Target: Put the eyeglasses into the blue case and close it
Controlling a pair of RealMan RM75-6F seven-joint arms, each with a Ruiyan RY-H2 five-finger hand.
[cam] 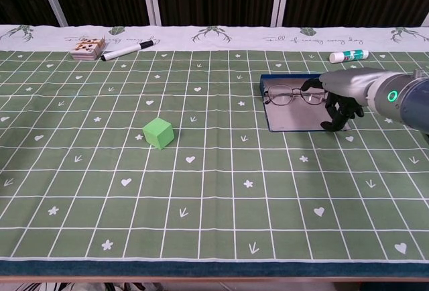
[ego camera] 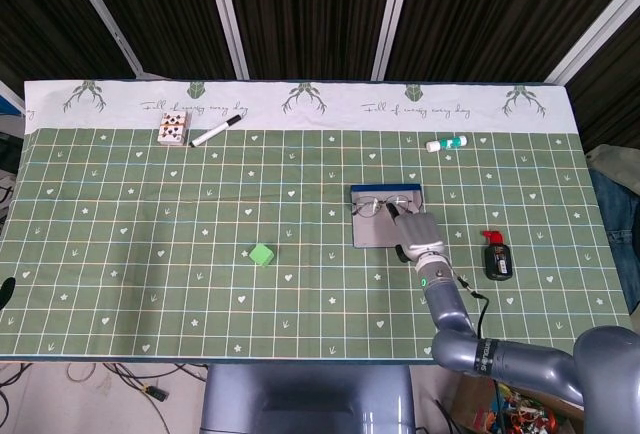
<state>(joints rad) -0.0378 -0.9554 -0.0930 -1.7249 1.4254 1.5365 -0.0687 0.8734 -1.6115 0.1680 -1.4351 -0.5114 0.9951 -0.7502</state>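
Observation:
The eyeglasses lie lenses up on the grey inside of the open blue case, at its far end. My right hand hovers over the case's right end. Its index finger reaches toward the right lens, and the thumb points down at the case's near right corner. Nothing shows held in the hand; whether the index finger touches the frame I cannot tell. Only a fingertip of my left hand shows, at the head view's left edge.
A green cube sits left of the case. A marker and a card box lie at the far left. A glue stick lies behind the case; a black and red object lies to its right.

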